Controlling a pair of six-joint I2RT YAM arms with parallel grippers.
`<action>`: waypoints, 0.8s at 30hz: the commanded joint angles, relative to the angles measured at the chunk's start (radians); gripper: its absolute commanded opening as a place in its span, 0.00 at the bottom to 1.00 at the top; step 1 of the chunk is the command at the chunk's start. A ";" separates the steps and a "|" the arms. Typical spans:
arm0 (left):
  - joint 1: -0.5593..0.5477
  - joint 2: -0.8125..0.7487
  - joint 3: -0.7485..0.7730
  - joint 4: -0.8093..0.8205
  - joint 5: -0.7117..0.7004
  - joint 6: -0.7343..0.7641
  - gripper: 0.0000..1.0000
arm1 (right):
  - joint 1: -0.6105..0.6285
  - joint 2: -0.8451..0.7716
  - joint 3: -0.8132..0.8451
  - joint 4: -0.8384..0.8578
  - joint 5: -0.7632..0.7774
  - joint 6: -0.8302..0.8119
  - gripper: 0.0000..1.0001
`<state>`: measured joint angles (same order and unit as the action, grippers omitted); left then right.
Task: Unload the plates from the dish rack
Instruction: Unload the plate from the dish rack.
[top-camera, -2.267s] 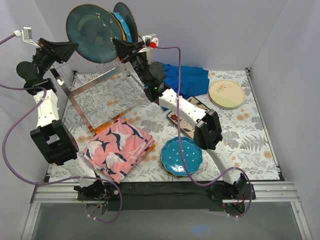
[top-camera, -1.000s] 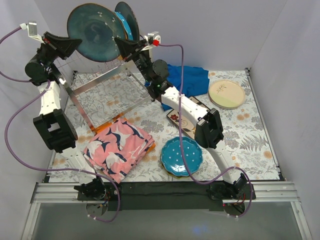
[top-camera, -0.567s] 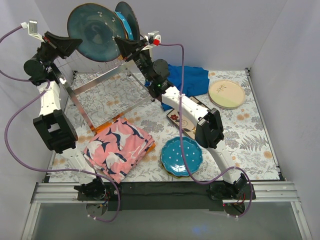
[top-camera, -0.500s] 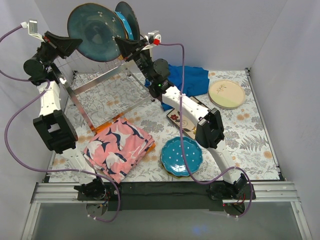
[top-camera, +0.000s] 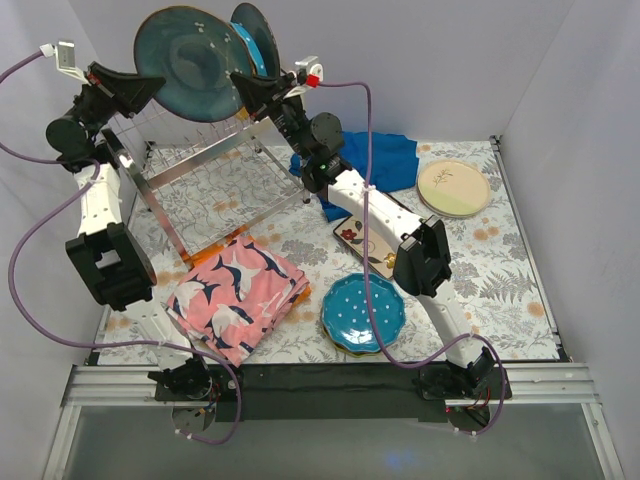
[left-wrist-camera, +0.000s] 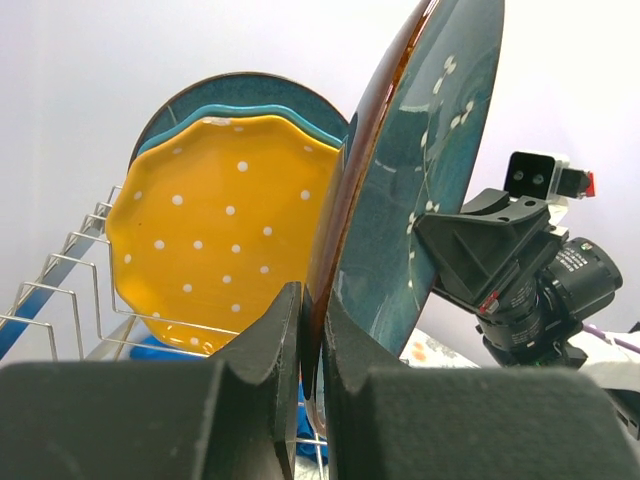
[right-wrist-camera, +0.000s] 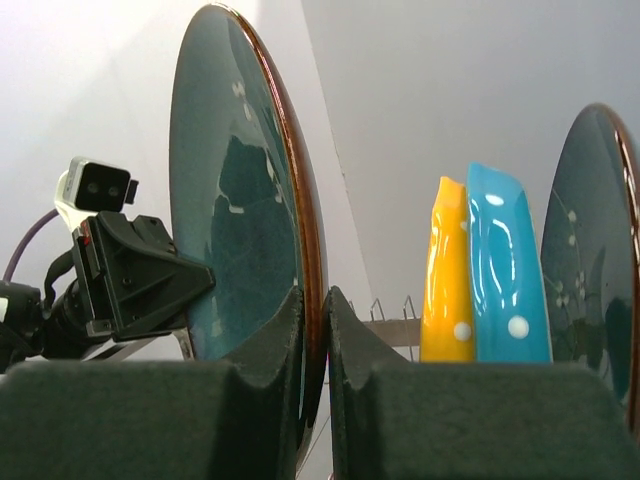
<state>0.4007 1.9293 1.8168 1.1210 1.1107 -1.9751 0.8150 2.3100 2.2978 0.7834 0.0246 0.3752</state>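
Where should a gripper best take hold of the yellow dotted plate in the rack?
Pinch the top rim of the yellow dotted plate from above: it stands on edge in the dish rack, prongs around its bottom. The light blue plate presses its back, so space is tight.

No legible text or labels anywhere

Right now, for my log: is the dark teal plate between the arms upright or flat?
Upright: the dark teal plate stands on edge, rim pinched by left gripper and right gripper.
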 joint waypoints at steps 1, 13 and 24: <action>-0.054 -0.147 -0.042 0.069 -0.092 0.051 0.00 | 0.009 0.018 0.112 0.085 -0.084 -0.117 0.01; -0.059 -0.112 -0.074 0.158 -0.103 0.062 0.00 | 0.007 0.042 0.121 0.128 -0.097 -0.229 0.01; -0.069 -0.128 0.012 0.096 -0.109 0.088 0.00 | 0.007 0.028 0.117 0.177 -0.109 -0.240 0.01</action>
<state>0.3950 1.8977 1.7344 1.2125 1.0435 -1.9141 0.8047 2.3631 2.3661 0.8513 -0.0460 0.2333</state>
